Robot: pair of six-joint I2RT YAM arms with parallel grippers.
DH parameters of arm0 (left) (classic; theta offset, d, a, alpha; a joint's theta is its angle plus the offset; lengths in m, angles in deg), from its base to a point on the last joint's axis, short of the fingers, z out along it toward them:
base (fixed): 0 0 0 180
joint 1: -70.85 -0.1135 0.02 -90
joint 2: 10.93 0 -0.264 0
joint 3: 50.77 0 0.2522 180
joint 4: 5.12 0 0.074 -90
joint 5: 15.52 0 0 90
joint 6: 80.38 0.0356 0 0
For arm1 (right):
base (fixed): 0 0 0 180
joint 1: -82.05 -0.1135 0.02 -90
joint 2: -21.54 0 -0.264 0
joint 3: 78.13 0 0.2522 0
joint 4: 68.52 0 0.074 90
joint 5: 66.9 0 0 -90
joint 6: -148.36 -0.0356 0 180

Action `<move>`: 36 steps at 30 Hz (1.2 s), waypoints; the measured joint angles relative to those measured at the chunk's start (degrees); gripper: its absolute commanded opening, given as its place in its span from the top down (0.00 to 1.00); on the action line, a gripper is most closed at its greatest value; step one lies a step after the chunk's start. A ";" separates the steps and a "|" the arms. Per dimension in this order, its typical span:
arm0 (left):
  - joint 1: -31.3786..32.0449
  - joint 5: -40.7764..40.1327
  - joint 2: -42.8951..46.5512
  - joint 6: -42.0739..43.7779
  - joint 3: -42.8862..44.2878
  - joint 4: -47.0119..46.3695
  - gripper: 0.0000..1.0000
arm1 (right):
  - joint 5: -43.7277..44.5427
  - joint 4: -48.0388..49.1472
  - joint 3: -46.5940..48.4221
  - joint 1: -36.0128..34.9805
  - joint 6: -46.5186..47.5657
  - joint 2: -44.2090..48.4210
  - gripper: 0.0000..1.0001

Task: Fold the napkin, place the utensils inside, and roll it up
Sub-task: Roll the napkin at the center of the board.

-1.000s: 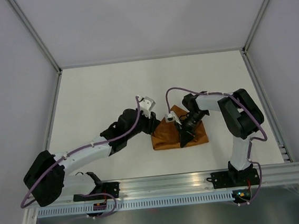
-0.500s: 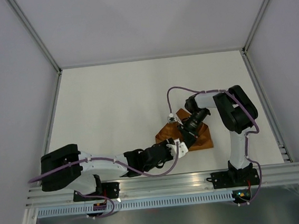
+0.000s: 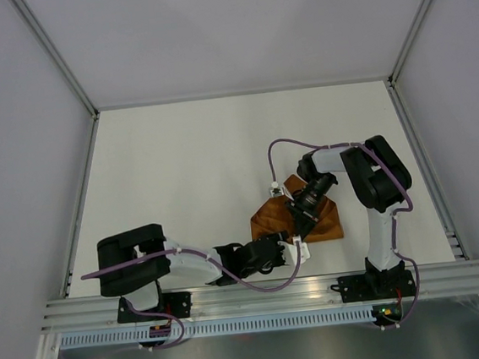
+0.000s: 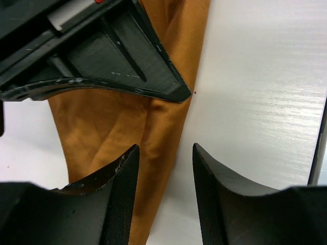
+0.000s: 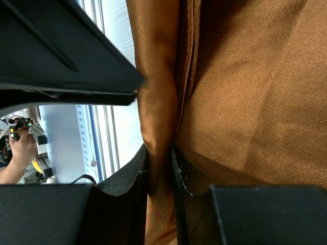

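Nearest the table's near edge, the left gripper is seen low and stretched across toward the right, jaws apart with nothing between them. A folded ridge of the napkin lies straight ahead of that gap. The ridge's long axis runs away from the left fingers, roughly in line with the opening, and bare table is seen beside it. Just beyond, the right gripper is clamped on the same ridge, cloth pinched tight between its pads. The two tools are judged almost touching, tip to tip.

From above, the napkin is seen as a folded, roughly triangular bundle at right-centre. The right gripper sits on its near-left edge and the left gripper just nearer. The rest of the cloth spreads farther back. No utensils are seen; whether they are inside the fold cannot be told. The left arm is judged best placed for a grip on the ridge's near end.
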 measured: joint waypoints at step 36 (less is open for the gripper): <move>-9.68 23.21 -9.68 -3.96 10.21 4.68 0.88 | 1.77 -1.92 1.16 0.37 -2.51 -1.25 0.83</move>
